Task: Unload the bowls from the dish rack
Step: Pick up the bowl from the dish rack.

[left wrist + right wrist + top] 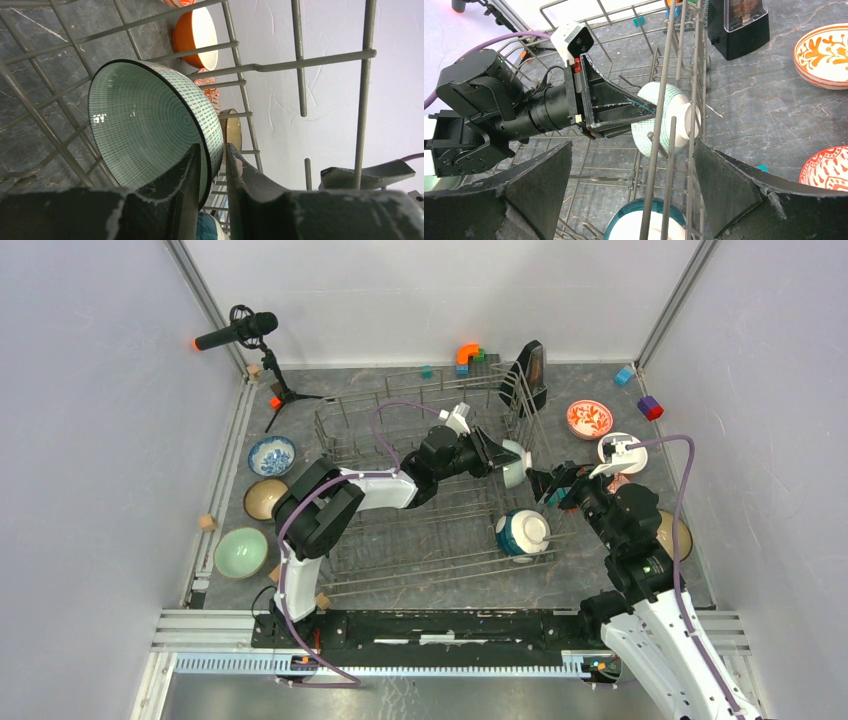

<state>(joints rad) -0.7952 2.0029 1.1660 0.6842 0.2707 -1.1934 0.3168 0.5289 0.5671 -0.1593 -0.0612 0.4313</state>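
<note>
**Striped bowl pinched at the rack's right wall**

The striped bowl [513, 462] stands on edge inside the rack [400, 540], close against its right-hand wire wall, with its mouth towards the left arm and its white foot towards the wall. The left gripper [497, 455] reaches across the rack and grips the bowl's rim: in the left wrist view one finger [185, 175] lies inside the bowl and the other outside, with only the wall of the bowl between them. Whether the bowl's lower edge rests on the rack's floor wires is hard to tell.

A teal bowl [522, 532] sits upside down nearer the front of the rack, white base up.

The right gripper [548, 485] hangs just outside the right wall, level with the striped bowl, its fingers spread wide and holding nothing.

On the table [570, 570] left of the rack lie a blue-white bowl [271, 454], a tan bowl [265, 498] and a mint bowl [240, 551]. To the right, a red-floral bowl [589, 419] sits near the far corner.
</note>
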